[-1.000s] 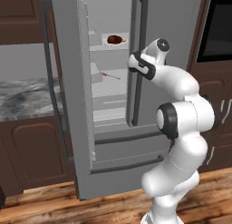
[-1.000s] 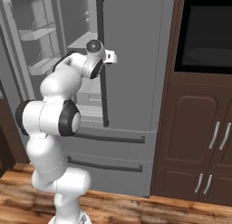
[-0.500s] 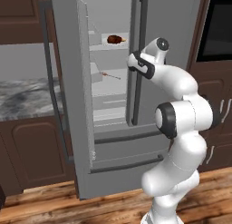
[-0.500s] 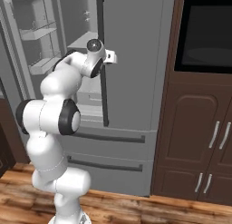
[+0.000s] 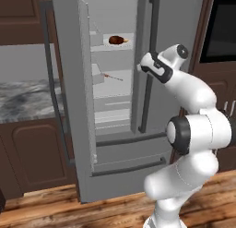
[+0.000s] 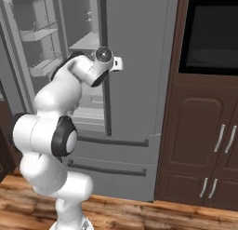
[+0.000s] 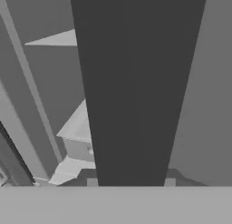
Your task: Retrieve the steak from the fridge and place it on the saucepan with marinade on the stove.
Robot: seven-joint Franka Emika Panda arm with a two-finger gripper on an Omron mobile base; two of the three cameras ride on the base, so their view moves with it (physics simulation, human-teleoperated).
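Our gripper [image 5: 144,65] is clamped narrow on the long dark handle [image 5: 148,70] of the fridge's [image 5: 175,33] right door, and in the hand view that handle runs as a broad dark bar straight up between the fingers. We judge this to be the start of pulling the right door open, since the left door [image 5: 69,107] already stands swung out. The grip could slip if we pull straight back instead of following the door's arc; the handle would then twist in the jaws and slide free. The bent elbow sits well back from the door face, but a fast swing could bring the door against our own arm.

The steak [image 5: 117,39] lies on an upper shelf inside, well left of the handle and above the gripper. A thin reddish item [image 5: 113,77] rests on the shelf below it. The opening between the two doors is narrow for reaching in. To the right, the dark cabinet [image 6: 204,145] with the wall oven [image 6: 211,36] stands just beside the fridge and limits how far the door can swing.
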